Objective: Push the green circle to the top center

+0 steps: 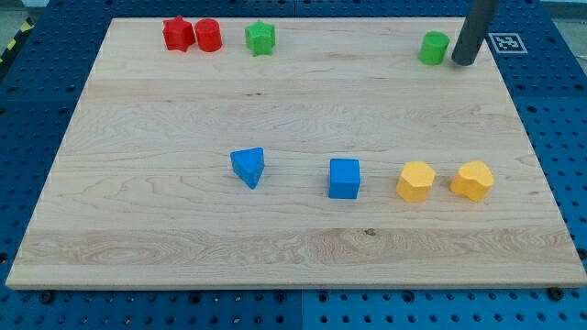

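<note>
Green circle (435,48) — top edge of the board (293,247), toward the view's right. My tip (463,62) — just beside it on its right; a bare rod, no pincer to tell of. Green star (260,38), red star (177,34), red cylinder (208,35) — top left. Blue triangle (248,167), blue cube (345,178), yellow hexagon, yellow heart (415,181) (471,180) — lower row.

A light wooden board (183,110) lies on a blue table with holes (37,82). At 11 o'clock sit a red star block (177,34), a red round block (208,35) and a green star block (260,38). Toward 5 o'clock sit a blue triangle block (248,166), a blue cube block (345,178) and two yellow blocks (415,181) (471,180).
</note>
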`<state>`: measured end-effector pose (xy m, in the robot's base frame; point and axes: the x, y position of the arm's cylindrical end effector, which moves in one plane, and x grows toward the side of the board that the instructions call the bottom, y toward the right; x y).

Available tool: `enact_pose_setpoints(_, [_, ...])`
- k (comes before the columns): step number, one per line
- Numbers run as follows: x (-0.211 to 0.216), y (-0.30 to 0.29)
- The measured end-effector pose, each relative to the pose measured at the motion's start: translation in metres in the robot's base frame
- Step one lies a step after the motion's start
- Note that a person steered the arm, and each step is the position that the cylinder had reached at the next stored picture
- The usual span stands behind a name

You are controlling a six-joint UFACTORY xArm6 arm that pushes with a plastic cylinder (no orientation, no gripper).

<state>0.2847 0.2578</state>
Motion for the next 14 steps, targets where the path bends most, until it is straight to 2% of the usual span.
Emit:
enact_pose_setpoints(1, [-0.027, 0.02])
enact_pose_setpoints(2, [-0.034, 0.02])
enact_pose_setpoints(5, [-0.028, -0.005])
enact_pose_setpoints(7, [-0.004, -0.035])
enact_pose_setpoints(9, [-0.004, -0.064])
enact_pose_setpoints(14, [-0.004, -0.09])
